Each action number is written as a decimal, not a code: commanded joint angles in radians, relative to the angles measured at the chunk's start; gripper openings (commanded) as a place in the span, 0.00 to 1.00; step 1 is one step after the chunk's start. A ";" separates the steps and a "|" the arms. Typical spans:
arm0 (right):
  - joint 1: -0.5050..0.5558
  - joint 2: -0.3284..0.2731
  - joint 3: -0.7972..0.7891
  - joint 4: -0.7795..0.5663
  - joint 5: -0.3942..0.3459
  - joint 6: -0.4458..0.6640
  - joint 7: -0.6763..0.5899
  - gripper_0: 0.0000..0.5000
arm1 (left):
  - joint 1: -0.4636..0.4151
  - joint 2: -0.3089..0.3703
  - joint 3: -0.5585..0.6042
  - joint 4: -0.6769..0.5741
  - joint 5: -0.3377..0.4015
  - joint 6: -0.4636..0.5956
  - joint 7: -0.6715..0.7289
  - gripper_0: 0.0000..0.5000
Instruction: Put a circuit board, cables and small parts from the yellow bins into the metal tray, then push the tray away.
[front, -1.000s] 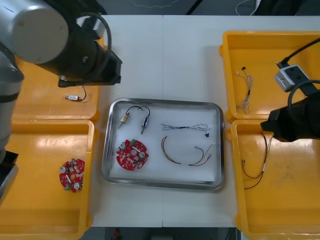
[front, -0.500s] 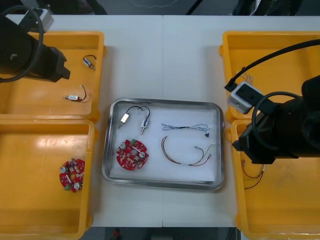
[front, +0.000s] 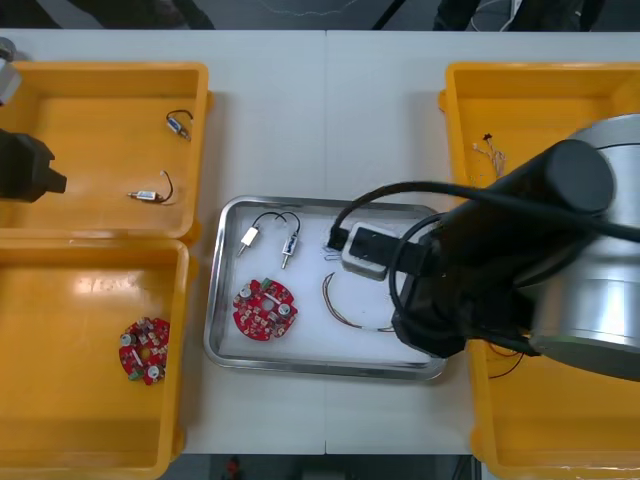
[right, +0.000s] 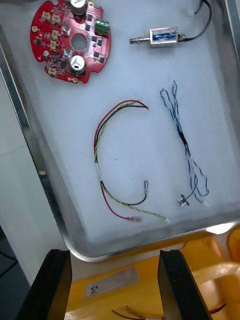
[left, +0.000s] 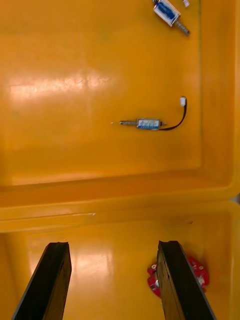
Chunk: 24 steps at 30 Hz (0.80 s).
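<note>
Right arm: the right arm (front: 520, 270) reaches in from the right side. It lies over the near right bin (front: 560, 430) and the right part of the metal tray (front: 225, 300).
Right jaws: released, spread wide apart and gripping nothing. They hang over the right part of the tray's floor.
Beyond the right jaws: the red and yellow cable (right: 107, 165) lies nearest, curled in an open loop on the tray's white floor. The blue and white cable (right: 185, 145) lies stretched out just beside it. Farther off lie the round red circuit board (right: 70, 40) and a small metal part (right: 162, 36) with a black lead.
Left arm: the left arm (front: 25, 170) is drawn back at the table's left side, over the far left bin (front: 100, 130).
Left jaws: released, wide apart and empty, above the far left bin (left: 75, 75).
Beyond the left jaws: two small metal parts (left: 150, 123) lie apart in the far left bin. A second circuit board (left: 197, 275) lies flat in the near left bin.
Tray: it sits on the tabletop (front: 330, 120) between the bins, holding the board (front: 265, 308), two small parts with black leads (front: 250, 235) and the cables.
</note>
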 joint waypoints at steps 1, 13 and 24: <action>-0.039 0.075 0.087 0.063 0.055 0.002 0.093 1.00 | 0.090 0.060 0.077 -0.064 0.038 0.006 -0.096 1.00; -0.058 0.192 0.319 0.213 0.238 -0.061 0.217 1.00 | 0.234 0.062 0.139 -0.104 0.068 0.006 -0.116 1.00; -0.038 0.264 0.407 0.308 0.282 -0.103 0.216 1.00 | 0.314 0.062 0.148 -0.124 0.084 0.006 -0.122 1.00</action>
